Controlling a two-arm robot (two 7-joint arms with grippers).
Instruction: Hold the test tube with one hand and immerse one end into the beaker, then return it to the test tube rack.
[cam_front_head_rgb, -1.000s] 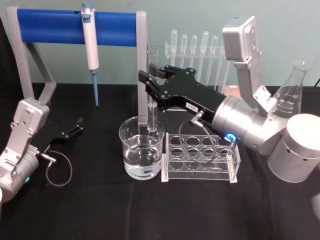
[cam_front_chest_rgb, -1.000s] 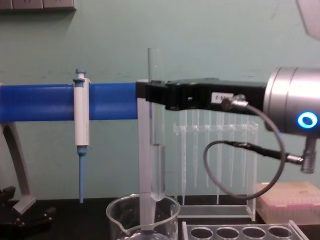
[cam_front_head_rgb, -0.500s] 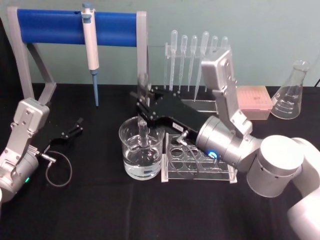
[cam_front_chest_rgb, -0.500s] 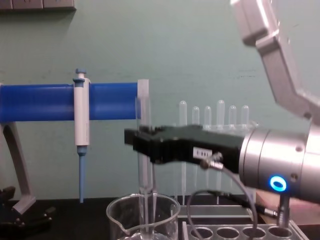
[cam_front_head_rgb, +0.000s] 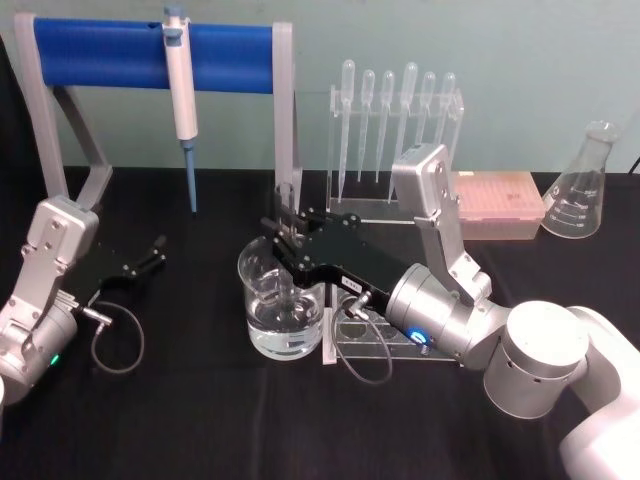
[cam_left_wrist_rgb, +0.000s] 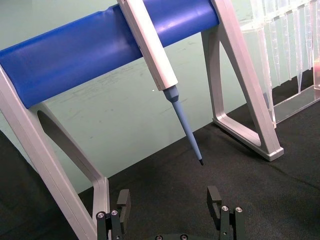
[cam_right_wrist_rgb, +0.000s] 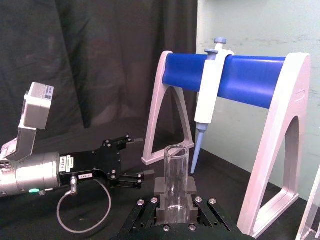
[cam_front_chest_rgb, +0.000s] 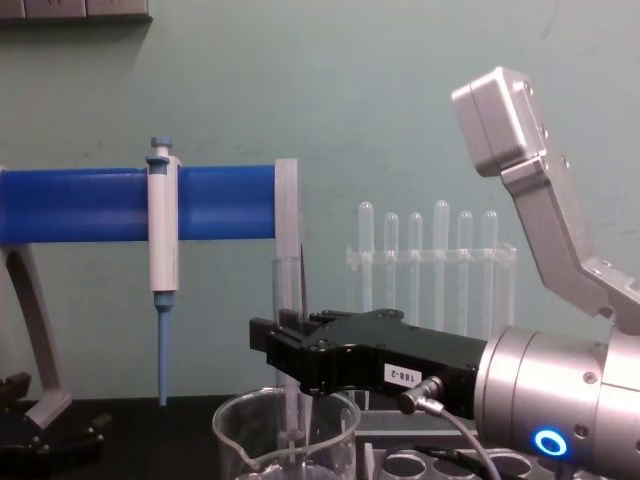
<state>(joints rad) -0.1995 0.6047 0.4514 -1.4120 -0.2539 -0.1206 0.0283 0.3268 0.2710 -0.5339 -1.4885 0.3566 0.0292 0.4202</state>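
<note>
Lowered further, right end effector (cam_front_head_rgb: 287, 232) pinches test tube (cam_right_wrist_rgb: 176, 175) upright; tip inside beaker (cam_front_head_rgb: 283, 312).

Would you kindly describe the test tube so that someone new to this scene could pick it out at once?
Find the blue-barred stand at the back; in front of its right leg sits a wide glass beaker. The test tube stands upright in it, gripped by the right tool. Unlike the thin bulb-topped pipettes behind, it is clear, wider and open-rimmed.
</note>
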